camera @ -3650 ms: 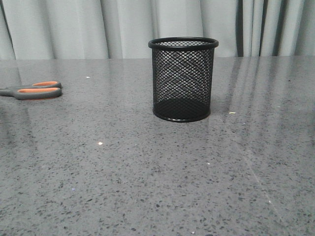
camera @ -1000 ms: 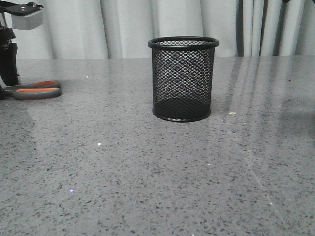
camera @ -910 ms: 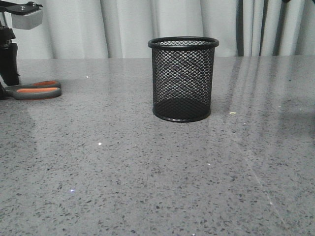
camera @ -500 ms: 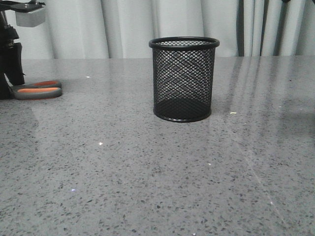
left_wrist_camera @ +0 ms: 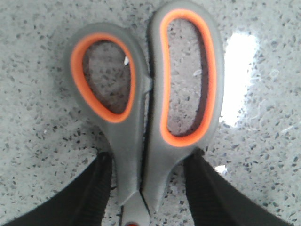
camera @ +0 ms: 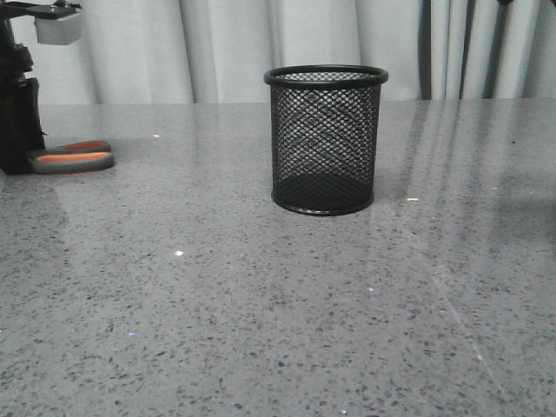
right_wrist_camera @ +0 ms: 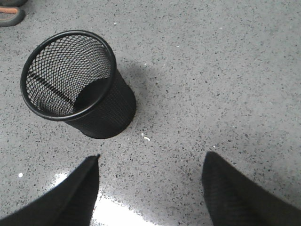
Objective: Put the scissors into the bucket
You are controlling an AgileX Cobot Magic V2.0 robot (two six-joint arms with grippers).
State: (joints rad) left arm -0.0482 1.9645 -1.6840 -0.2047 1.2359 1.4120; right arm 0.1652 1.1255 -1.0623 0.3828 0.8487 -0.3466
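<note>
Far left of the speckled grey stone table (camera: 217, 304): left gripper (left_wrist_camera: 146, 188) down at the surface, black fingers (left_wrist_camera: 94, 193) spread to either side of the scissors (camera: 71, 158) just below the handle loops, no visible squeeze yet; whether pads touch the handles, not clear. Scissors flat on the table, not lifted, blades hidden behind the arm in the front view. Handles matte dark grey, smooth, lined in glossy orange inside one rounder and one longer loop.

Centre: bucket (camera: 326, 139) upright, well apart from the scissors, nothing inside. Black wire mesh in a diamond weave, see-through walls, solid rolled rim, solid round base.

Right: right gripper (right_wrist_camera: 150, 188) hovering above and near the bucket, fingers wide apart, holding nothing.

Judged early in the task: approach made, grasp seemingly about to close; lift, carry across and drop through the rim all left to do. Polished tabletop, bright glare patches, pale pleated curtains (camera: 226, 48) behind.
</note>
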